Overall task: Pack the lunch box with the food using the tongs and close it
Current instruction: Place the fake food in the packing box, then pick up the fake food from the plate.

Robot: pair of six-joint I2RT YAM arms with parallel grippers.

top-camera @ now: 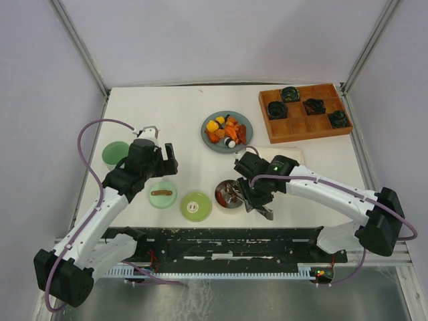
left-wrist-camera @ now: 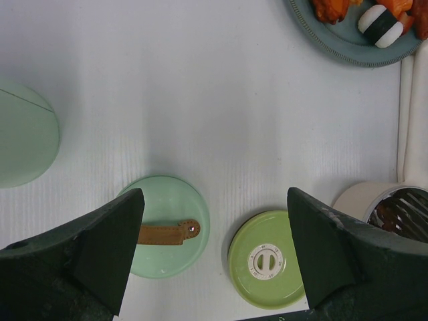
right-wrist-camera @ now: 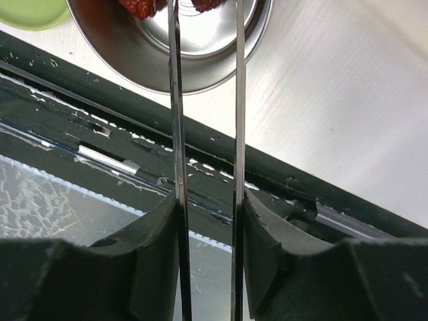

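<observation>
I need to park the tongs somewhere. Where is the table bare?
Bare: the far-left stretch behind the canister, left of the plate; and the strip between wooden tray and right arm. Crowded: the near row of flat lid, lime-green lid and steel bowl.

surface: white table (top-camera: 174, 120) | near side: mint-green canister (top-camera: 115, 154), flat lid (top-camera: 162, 194), lime-green lid (top-camera: 196, 206), steel bowl (top-camera: 227, 195) are on the table, all apart | far side: grey-blue plate (top-camera: 208, 138), wooden tray (top-camera: 305, 124), cream cloth (top-camera: 292, 152) are on the table

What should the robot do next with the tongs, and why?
Probably lift the tongs out of the bowl and head for the plate: red pieces lie in the bowl, the tong arms stand apart, and more food waits there.
</observation>
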